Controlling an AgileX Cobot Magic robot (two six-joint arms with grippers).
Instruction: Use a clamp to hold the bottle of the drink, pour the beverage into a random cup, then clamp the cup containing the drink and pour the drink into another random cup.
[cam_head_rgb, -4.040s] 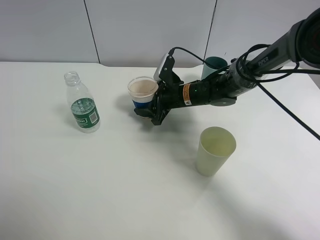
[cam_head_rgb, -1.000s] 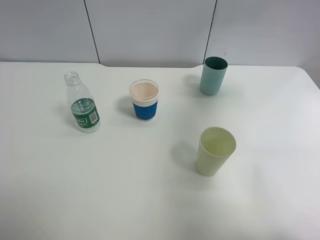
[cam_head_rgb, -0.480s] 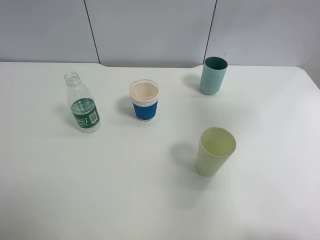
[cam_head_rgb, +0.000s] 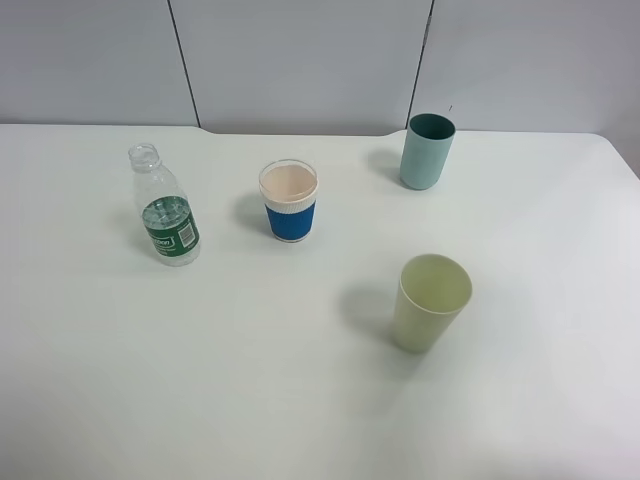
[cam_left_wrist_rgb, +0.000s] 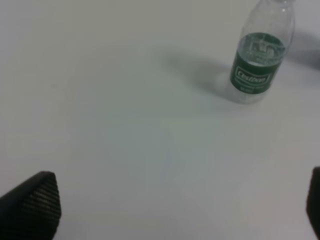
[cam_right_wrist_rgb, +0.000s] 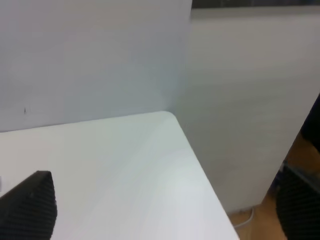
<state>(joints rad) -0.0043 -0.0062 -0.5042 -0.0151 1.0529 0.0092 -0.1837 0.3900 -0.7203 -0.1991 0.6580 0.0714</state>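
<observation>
Exterior high shows the banded cup (cam_head_rgb: 289, 201) upright between bottle (cam_head_rgb: 166, 208) and teal cup (cam_head_rgb: 427, 150), apparently set down for good; both grippers, left (cam_left_wrist_rgb: 165, 210) and right (cam_right_wrist_rgb: 165, 210), stand wide, empty.

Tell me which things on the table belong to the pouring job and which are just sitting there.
Part of the job:
water bottle
blue-banded cup
teal cup

Just sitting there:
pale green cup
</observation>
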